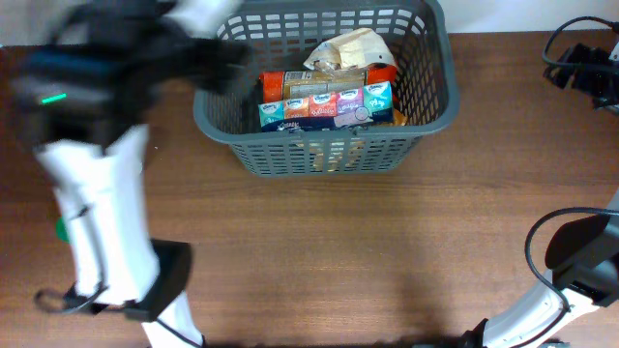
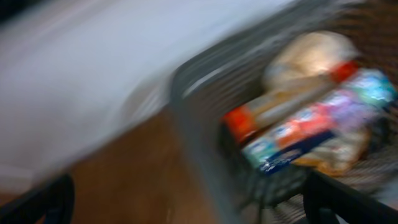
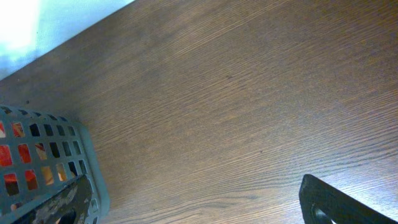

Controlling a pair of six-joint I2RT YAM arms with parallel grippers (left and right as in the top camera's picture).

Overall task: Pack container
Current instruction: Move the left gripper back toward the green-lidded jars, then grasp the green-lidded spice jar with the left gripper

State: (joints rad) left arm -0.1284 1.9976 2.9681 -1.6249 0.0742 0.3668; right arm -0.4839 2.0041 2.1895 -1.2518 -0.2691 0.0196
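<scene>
Dark grey plastic basket (image 1: 329, 155) with slotted lattice walls and a thick rolled rim sat at the upper centre of the overhead frame on the brown wooden table (image 1: 338, 251), its long axis running left to right across the picture. Inside lay a row of multi-coloured tissue packets (image 1: 324, 101), a long tan packet with orange ends (image 1: 319, 79) behind them, and a crumpled cream paper bag (image 1: 353, 48) toward the back wall. The left gripper (image 2: 193, 202) was at the upper left of the overhead frame, smeared with blur, just beside the basket's left short wall; whether it touched the rim could not be told. In the left wrist view its two dark fingers showed only at the lower corners, spread wide with nothing between them, and the basket filled the right half of that frame, so the opening lay ahead and to the right of the fingers. The right gripper (image 3: 189, 193) was also spread and empty; its camera looked down on bare wood, with only a corner of the basket at the lower left of its frame. The white right arm (image 1: 580, 261) sat folded at the lower right of the overhead frame, well apart from the basket. By my judgement the left arm was much the nearer, and any coming move would turn on crossing that left short wall, along the basket's long axis from the left end.
</scene>
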